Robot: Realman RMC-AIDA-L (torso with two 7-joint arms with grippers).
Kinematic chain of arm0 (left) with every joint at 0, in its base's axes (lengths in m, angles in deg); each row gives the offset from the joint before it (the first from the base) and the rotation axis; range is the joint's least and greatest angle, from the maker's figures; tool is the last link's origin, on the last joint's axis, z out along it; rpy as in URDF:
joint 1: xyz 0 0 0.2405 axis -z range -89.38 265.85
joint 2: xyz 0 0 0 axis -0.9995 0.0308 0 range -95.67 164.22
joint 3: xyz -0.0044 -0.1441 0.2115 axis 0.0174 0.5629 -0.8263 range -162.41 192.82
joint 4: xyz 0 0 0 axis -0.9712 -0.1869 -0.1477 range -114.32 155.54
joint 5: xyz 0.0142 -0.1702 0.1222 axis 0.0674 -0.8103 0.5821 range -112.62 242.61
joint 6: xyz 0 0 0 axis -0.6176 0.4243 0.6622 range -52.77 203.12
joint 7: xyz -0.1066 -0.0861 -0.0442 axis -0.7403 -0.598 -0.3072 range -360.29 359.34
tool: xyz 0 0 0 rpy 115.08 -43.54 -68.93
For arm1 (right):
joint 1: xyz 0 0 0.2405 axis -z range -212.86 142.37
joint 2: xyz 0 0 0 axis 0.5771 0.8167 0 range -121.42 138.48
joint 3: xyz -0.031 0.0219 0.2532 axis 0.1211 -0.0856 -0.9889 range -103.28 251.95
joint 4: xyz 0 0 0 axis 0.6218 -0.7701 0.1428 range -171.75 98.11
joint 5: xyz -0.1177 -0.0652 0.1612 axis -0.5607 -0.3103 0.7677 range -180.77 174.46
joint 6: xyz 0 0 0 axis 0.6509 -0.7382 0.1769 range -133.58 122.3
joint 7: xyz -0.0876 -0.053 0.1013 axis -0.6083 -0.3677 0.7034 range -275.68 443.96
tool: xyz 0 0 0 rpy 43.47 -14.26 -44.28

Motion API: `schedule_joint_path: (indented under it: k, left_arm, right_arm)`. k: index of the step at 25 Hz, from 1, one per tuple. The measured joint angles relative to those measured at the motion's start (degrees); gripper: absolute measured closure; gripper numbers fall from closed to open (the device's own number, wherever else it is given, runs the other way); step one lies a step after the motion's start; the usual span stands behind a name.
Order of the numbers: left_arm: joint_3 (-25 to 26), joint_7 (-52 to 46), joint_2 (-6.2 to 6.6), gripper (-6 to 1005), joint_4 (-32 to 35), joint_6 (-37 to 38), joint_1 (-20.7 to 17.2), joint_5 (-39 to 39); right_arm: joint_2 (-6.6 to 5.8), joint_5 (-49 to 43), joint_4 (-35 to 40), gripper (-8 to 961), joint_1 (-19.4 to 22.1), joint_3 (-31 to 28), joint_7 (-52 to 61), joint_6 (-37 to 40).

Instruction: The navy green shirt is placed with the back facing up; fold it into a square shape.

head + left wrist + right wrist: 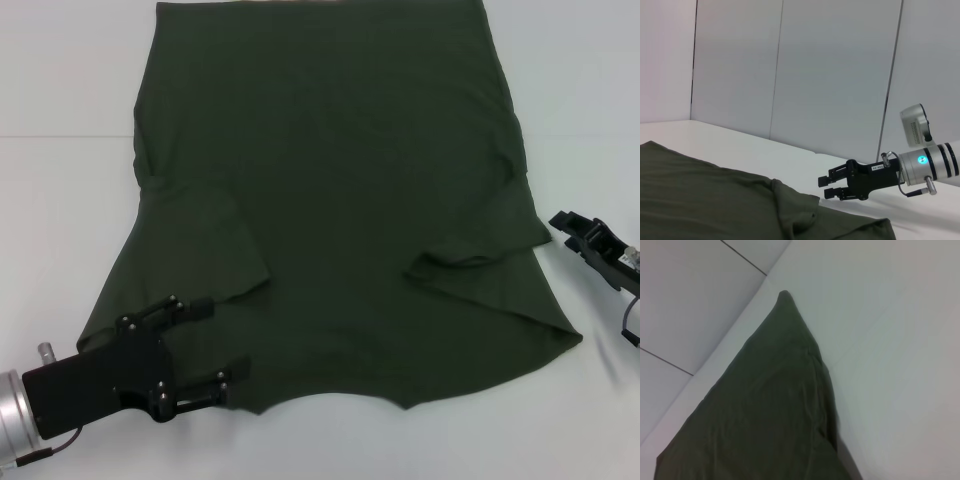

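The navy green shirt (330, 200) lies spread flat on the white table (60, 220), its curved neckline at the near edge and its hem at the far edge. The left sleeve lies folded inward over the shirt's body, with wrinkles around both sleeves. My left gripper (222, 342) is open at the shirt's near left corner, its fingers (205, 308) over the cloth edge. My right gripper (566, 228) is just starting to open just beside the right sleeve's tip, off the cloth; it also shows in the left wrist view (829, 184). The right wrist view shows only a pointed part of the shirt (765, 405) on the table.
White table surface runs on both sides of the shirt and along the near edge (400, 450). Pale wall panels (830, 75) stand behind the table.
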Motion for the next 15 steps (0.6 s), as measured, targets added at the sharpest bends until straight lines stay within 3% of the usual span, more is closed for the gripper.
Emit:
schedule_joint_path:
  k: [9, 15]
  left_arm:
    - [0.0, -0.05, 0.0, 110, 0.0, 0.05, -0.06, 0.0]
    - [0.0, -0.07, 0.0, 110, 0.0, 0.08, 0.13, 0.0]
  right_arm:
    - [0.04, -0.05, -0.39, 279, -1.67, 0.24, 0.27, -3.26]
    - [0.09, -0.01, -0.51, 152, -2.18, 0.74, 0.43, -3.77]
